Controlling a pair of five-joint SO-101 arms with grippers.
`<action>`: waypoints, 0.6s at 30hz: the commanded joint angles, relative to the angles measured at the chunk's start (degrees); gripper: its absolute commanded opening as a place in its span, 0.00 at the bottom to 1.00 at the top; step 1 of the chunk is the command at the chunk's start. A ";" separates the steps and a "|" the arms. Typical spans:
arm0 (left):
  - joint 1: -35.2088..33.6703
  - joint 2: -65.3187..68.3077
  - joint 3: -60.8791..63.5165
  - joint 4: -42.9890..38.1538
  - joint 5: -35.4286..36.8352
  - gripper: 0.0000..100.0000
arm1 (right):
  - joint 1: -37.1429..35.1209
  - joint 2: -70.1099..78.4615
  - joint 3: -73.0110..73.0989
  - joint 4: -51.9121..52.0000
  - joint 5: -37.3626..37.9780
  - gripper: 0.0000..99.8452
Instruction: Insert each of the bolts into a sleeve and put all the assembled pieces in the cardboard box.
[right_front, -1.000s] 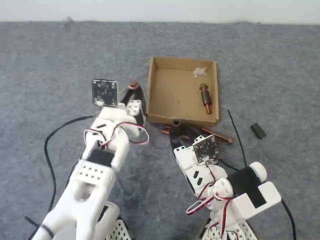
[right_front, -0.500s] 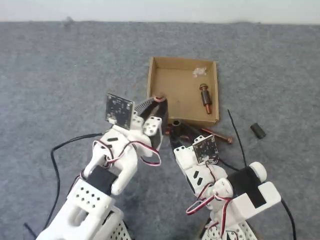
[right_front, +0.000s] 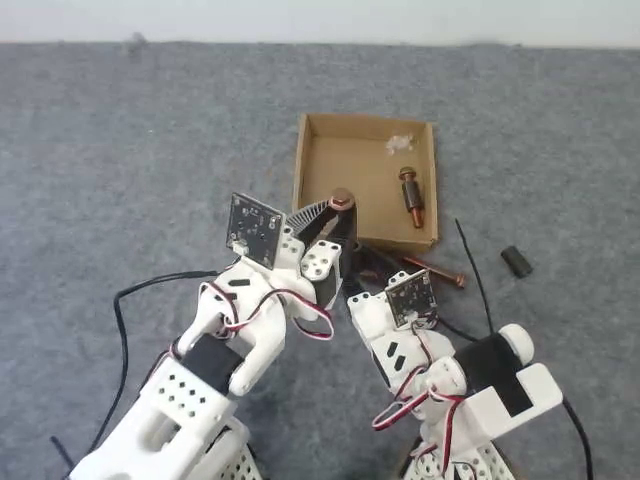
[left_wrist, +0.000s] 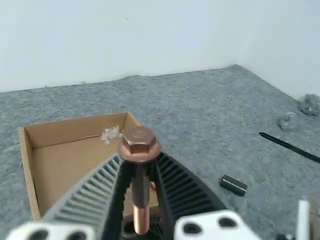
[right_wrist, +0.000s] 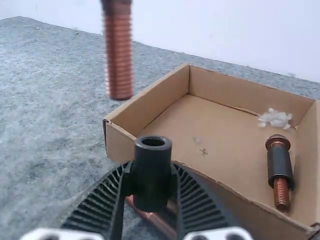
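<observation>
From above, we see the left gripper (right_front: 335, 214) pinching a bolt (right_front: 342, 198) upright, near the front wall of the box (right_front: 299, 165). In the left wrist view, its hex head stands clear of the ribbed fingers (left_wrist: 100, 185) (thread below). In the right wrist view, the right gripper (right_wrist: 151, 175) clamps a sleeve (right_wrist: 151, 162) upright; the bolt hangs higher, off to one side.

Grey carpet (right_front: 100, 150) meets a plain white wall (right_front: 320, 20).
</observation>
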 joint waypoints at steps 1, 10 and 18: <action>-0.09 9.05 -4.62 -7.21 0.44 0.01 | 1.19 -0.13 1.23 0.13 -0.09 0.01; 0.18 13.63 -7.08 -3.69 0.44 0.01 | 1.19 -0.13 1.23 0.13 -0.09 0.01; 0.18 14.07 -6.37 -3.78 0.44 0.01 | 1.19 -0.13 1.23 0.13 -0.09 0.01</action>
